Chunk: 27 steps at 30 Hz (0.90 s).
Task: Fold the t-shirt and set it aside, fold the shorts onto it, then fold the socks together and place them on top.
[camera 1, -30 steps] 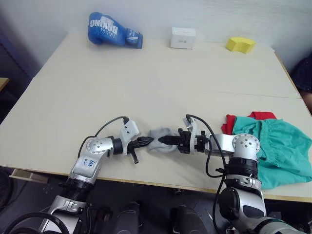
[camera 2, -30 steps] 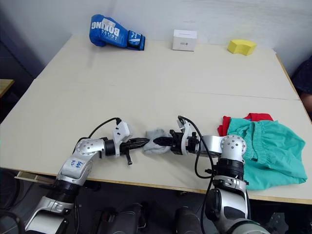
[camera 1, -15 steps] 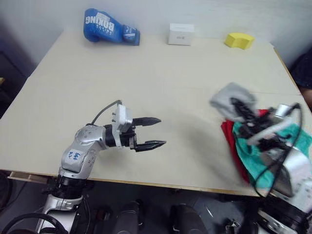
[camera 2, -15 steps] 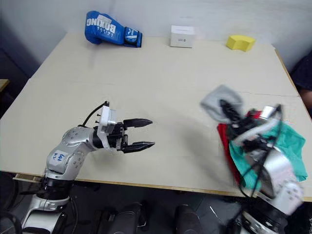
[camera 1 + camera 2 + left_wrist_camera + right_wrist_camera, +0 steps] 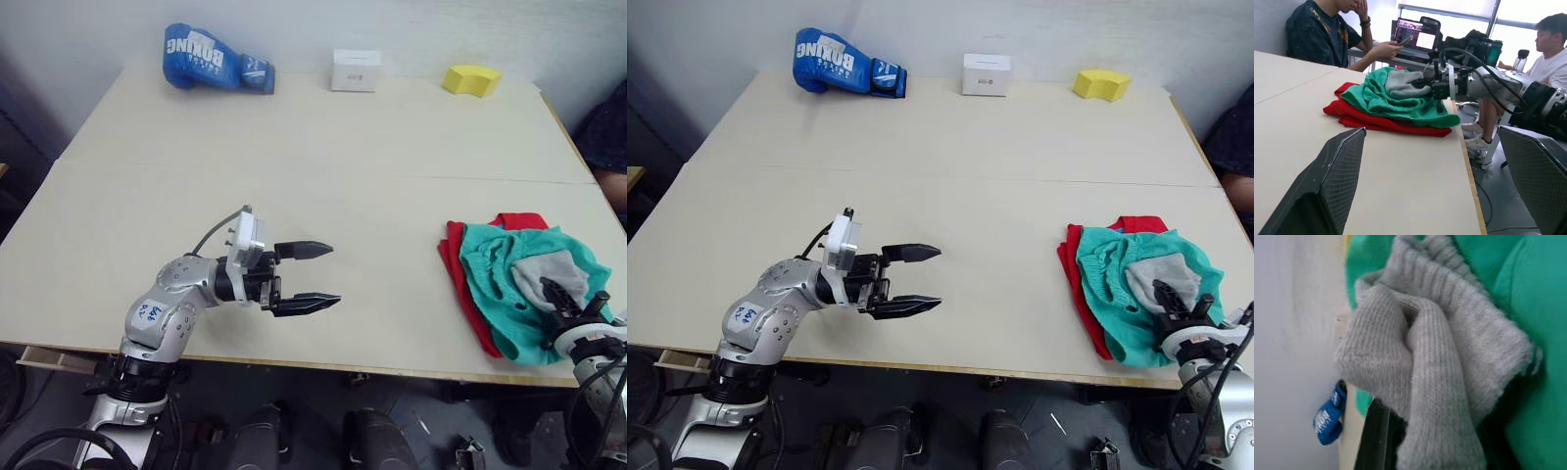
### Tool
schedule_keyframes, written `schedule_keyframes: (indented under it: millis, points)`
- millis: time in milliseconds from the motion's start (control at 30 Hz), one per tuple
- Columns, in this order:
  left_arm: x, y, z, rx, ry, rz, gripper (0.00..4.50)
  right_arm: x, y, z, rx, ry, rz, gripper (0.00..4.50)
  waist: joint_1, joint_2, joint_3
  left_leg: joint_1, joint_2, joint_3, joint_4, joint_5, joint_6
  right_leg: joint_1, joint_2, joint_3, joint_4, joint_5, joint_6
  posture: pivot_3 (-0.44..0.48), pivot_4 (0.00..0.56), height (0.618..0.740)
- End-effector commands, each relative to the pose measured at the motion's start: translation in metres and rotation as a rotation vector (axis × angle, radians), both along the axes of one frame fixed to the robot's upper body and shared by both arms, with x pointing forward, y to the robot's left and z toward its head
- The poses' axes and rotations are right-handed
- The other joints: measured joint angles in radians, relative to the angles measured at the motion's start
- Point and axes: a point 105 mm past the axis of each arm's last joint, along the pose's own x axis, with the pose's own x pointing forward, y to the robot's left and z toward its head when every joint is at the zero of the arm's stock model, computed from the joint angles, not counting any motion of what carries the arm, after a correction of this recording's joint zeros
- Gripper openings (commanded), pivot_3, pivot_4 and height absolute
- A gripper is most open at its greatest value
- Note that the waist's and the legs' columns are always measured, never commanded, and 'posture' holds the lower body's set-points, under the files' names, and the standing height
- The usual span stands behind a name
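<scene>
- The task looks close to its end: the red t-shirt [image 5: 470, 294] lies folded at the lower right of the left eye view, near the table's [image 5: 323, 166] front edge, and the teal-green shorts [image 5: 500, 284] sit folded on top of it.
- The light grey socks [image 5: 549, 269] rest bundled on the shorts, at the right side of the stack, so all three garments are piled in the order asked.
- The right gripper [image 5: 563, 304] is at the lower right edge of that view, its black fingers on the near end of the socks; in the right wrist view the grey knit [image 5: 1435, 362] drapes over a dark finger, so the jaws appear closed on the bundle and the release is judged not yet done.
- What remains, by this reading, is to let go of the socks and draw the arm clear without dragging them off the pile.
- The left gripper [image 5: 309, 276] hovers over bare table at the lower centre, jaws spread wide and holding nothing, well apart from the stack.
- Writing: the blue boxing glove [image 5: 216, 61] at the upper left reads "BOXING" in white.
- The small white box [image 5: 355, 70] at the top centre carries print too small to read; the yellow block [image 5: 470, 78] beside it shows no lettering.
- The left wrist view shows people seated beyond the table's end.
</scene>
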Motion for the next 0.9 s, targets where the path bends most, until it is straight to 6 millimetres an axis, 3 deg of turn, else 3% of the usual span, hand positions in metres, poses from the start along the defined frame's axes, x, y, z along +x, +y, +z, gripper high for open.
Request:
schedule_keyframes:
  millis: [33, 233, 333, 433, 500, 633, 700, 800, 867, 900]
  points:
    - [0.001, 0.003, 0.005, 0.013, -0.043, 0.003, 4.5, -0.006, 0.006, 0.014, -0.013, -0.044, 0.07, 1.46, 0.001, 0.0, 0.0, 0.0, 0.0, 0.0, 0.0, 0.0, 0.0, 0.0, 0.0, 0.0, 0.0, 0.0, 0.0, 0.0, 0.15, 0.74]
    - [0.007, 0.008, 0.001, 0.026, -0.05, 0.036, 4.5, -0.043, -0.01, 0.015, -0.118, 0.07, 0.07, 3.51, 0.011, 0.0, 0.0, -0.001, -0.001, -0.001, 0.0, 0.0, 0.001, 0.0, -0.001, -0.001, -0.001, 0.0, 0.001, 0.0, 0.15, 0.74]
    - [0.01, 0.016, -0.002, 0.036, -0.044, 0.066, 4.5, -0.069, -0.025, 0.026, -0.25, 0.122, 0.106, 4.47, 0.029, 0.0, 0.0, -0.002, -0.001, -0.001, 0.0, -0.001, 0.002, 0.0, -0.001, -0.001, -0.003, 0.001, 0.001, 0.0, 0.15, 0.74]
    - [0.015, 0.035, -0.008, 0.079, -0.042, 0.138, 4.5, -0.089, -0.045, 0.058, -0.414, 0.076, 0.088, 4.47, 0.033, 0.001, 0.0, -0.003, -0.001, 0.0, 0.0, -0.002, 0.003, 0.001, -0.001, 0.0, -0.006, 0.001, 0.001, 0.0, 0.15, 0.74]
    - [0.018, 0.047, -0.011, 0.108, -0.045, 0.182, 4.5, -0.098, -0.048, 0.065, -0.571, 0.114, 0.15, 4.47, 0.03, 0.003, 0.0, -0.003, -0.001, 0.001, 0.0, -0.003, 0.004, 0.001, -0.001, 0.0, -0.009, 0.001, 0.001, 0.0, 0.15, 0.74]
    - [0.024, 0.086, -0.026, 0.22, -0.043, 0.327, 4.5, -0.103, -0.051, 0.077, -1.205, 0.135, 0.35, 4.47, 0.025, 0.003, 0.0, -0.002, 0.0, 0.002, -0.002, -0.003, 0.004, 0.001, 0.0, 0.0, -0.011, 0.001, 0.001, 0.0, 0.15, 0.74]
    - [0.023, 0.101, -0.032, 0.268, -0.06, 0.375, 4.5, -0.091, -0.038, 0.091, -1.385, 0.009, 0.428, 4.47, 0.024, 0.002, 0.0, -0.002, 0.0, 0.003, -0.002, -0.003, 0.003, 0.001, 0.001, 0.0, -0.012, 0.002, 0.002, 0.0, 0.15, 0.74]
    - [0.023, 0.124, -0.043, 0.382, -0.071, 0.451, 4.5, -0.061, 0.009, 0.115, -1.503, -0.297, 0.532, 4.47, 0.023, 0.0, 0.002, -0.002, 0.001, 0.005, -0.002, -0.005, 0.0, 0.0, 0.001, 0.0, -0.013, 0.004, 0.003, 0.0, 0.15, 0.74]
    - [0.024, 0.141, -0.049, 0.483, -0.107, 0.503, 4.5, -0.041, 0.046, 0.116, -1.538, -0.446, 0.656, 4.47, 0.019, 0.0, 0.003, -0.001, 0.003, 0.005, -0.001, -0.006, -0.003, 0.0, 0.0, 0.0, -0.013, 0.005, 0.001, 0.0, 0.15, 0.74]
    - [0.025, 0.148, -0.047, 0.484, -0.114, 0.536, 4.5, -0.032, 0.063, 0.107, -1.595, -0.478, 0.752, 4.47, 0.022, 0.0, 0.003, -0.002, 0.004, 0.006, -0.001, -0.006, -0.003, -0.001, 0.0, -0.001, -0.013, 0.006, 0.0, 0.0, 0.15, 0.74]
